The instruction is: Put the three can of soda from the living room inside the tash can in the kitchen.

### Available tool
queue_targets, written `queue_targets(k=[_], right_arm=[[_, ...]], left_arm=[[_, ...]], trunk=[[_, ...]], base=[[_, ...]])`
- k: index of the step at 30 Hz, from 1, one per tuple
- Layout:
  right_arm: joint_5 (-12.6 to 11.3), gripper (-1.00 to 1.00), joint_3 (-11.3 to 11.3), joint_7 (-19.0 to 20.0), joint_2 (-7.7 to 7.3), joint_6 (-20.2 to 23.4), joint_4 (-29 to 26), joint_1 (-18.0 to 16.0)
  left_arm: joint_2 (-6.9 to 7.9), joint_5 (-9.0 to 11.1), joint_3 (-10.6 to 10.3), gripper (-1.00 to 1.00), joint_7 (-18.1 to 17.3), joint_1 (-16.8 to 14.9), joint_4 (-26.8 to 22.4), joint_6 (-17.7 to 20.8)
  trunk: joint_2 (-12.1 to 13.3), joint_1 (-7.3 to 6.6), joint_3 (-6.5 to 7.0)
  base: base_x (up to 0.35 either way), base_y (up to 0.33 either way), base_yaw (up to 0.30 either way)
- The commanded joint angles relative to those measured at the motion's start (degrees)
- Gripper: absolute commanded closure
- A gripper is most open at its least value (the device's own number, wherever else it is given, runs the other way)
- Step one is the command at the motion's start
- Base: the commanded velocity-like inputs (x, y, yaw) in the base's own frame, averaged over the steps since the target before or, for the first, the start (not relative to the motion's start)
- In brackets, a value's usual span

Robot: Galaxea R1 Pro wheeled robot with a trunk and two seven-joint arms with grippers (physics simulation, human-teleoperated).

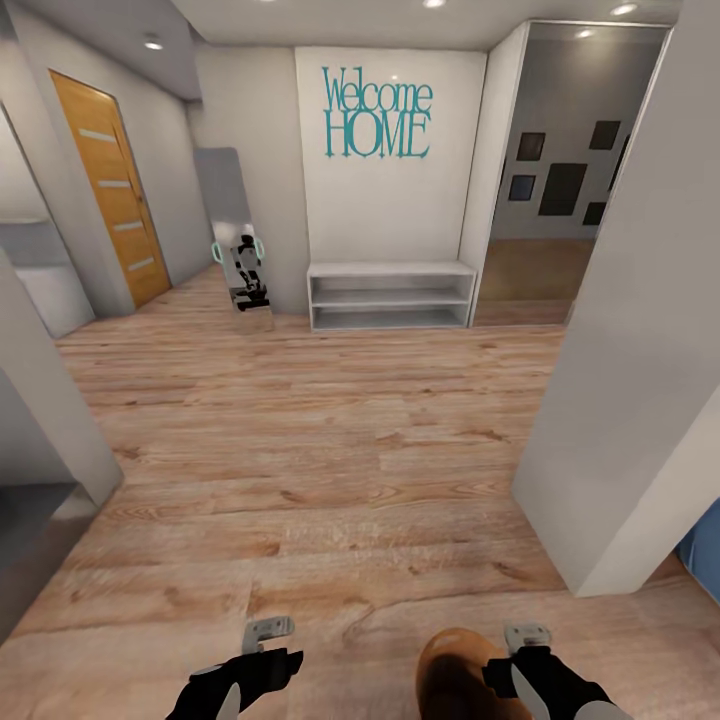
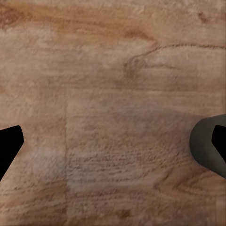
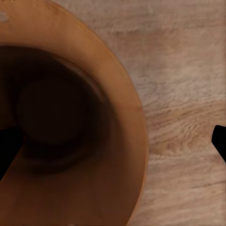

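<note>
I am in a white hall with teal "Welcome HOME" lettering (image 1: pixel 377 113), over a light wood floor (image 1: pixel 300 430). The brown-copper tash can (image 1: pixel 455 675) is at the bottom of the head view, just left of my right gripper (image 1: pixel 527 636). In the right wrist view its tan rim (image 3: pixel 127 141) and dark inside lie between my right gripper's (image 3: pixel 113 150) wide-apart fingers, so that gripper is open. My left gripper (image 1: pixel 268 630) is open with only floor planks between its fingers (image 2: pixel 207 146). The cans of soda, the living room and the kitchen are out of view.
A low white shelf unit (image 1: pixel 390 295) stands against the far wall. A leaning mirror (image 1: pixel 240 250) reflects the robot. An orange door (image 1: pixel 110 190) is at the far left. A white wall corner (image 1: pixel 620 400) juts in on the right, with a tall mirrored panel behind it. A grey wall (image 1: pixel 45 400) is near left.
</note>
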Motion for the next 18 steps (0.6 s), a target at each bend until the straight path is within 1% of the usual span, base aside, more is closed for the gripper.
queue_targets(k=[1,13,18], right_arm=[[0.0,-1.0,-0.01,0.02,-0.01,0.0,-0.01,0.0],[0.09,-1.0,-0.04,0.07,0.0,0.0,-0.12,0.0],[0.1,-1.0,-0.04,0.07,-0.04,-0.05,-0.16,0.0]], left_arm=[[0.0,0.0,0.0,-1.0,0.0,0.0,0.0,-0.02],[0.01,-0.01,0.0,-1.0,0.0,0.0,0.01,-0.09],[0.02,-0.01,0.0,-1.0,0.0,0.0,0.0,-0.08]], trunk=[[0.0,0.0,0.0],[-4.81,2.64,-2.15],[-4.81,2.64,-2.15]], base=[[0.0,0.0,0.0],[0.0,0.0,0.0],[0.0,0.0,0.0]])
